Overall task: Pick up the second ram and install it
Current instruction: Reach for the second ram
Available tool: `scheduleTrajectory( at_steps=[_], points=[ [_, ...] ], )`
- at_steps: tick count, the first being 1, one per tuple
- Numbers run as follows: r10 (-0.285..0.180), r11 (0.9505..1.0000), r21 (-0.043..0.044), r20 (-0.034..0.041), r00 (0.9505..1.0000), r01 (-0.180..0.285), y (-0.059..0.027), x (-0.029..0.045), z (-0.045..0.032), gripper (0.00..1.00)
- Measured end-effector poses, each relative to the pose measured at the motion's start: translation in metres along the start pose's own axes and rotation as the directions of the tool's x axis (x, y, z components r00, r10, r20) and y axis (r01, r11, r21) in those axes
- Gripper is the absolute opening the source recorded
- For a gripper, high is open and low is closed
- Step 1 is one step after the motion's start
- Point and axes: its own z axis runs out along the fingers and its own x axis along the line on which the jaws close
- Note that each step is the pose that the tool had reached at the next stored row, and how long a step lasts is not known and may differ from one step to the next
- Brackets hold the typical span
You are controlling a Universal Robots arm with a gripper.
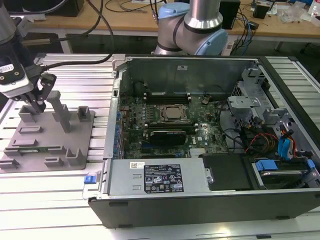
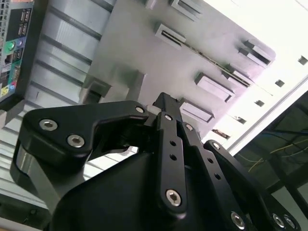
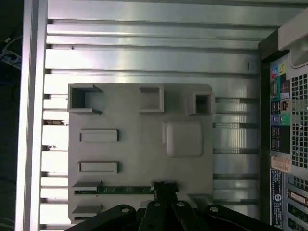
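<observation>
The second ram [image 1: 37,148] is a thin green stick standing on its long edge in the slotted holders of the grey fixture plate [image 1: 75,145], left of the open computer case in the exterior view. In the first wrist view the ram [image 3: 115,190] runs along the plate [image 3: 139,144], with one end under the black fingertips. My gripper [image 1: 36,106] hangs over the plate, its fingers together and holding nothing. Its tip shows in both wrist views [image 3: 165,186] [image 2: 166,101], just above the ram's slot line.
The open computer case [image 1: 150,182] lies at the exterior view's right of the plate, with the motherboard [image 1: 200,137] and a black expansion card [image 1: 167,135] inside. Upright grey posts [image 1: 62,112] stand on the plate beside the gripper. The case's rear ports [image 3: 284,144] face the plate.
</observation>
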Motion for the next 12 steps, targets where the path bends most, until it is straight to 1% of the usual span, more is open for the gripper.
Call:
scheduleTrajectory(
  at_steps=[1, 4, 8, 12],
  points=[
    [-0.005, 1.0, 0.0003, -0.0003, 1.0, 0.005, -0.0002, 0.0039, 0.0012, 0.08],
    [-0.013, 0.9999, 0.0009, -0.0037, 0.9999, 0.013, -0.0052, 0.0091, 0.0053, 0.08],
    [-0.019, 0.9998, 0.0007, -0.0063, 0.9998, 0.019, -0.0114, 0.0142, 0.0089, 0.08],
    [-0.024, 0.9997, 0.0006, -0.007, 0.9997, 0.024, -0.016, 0.02, 0.0116, 0.08]
  ],
)
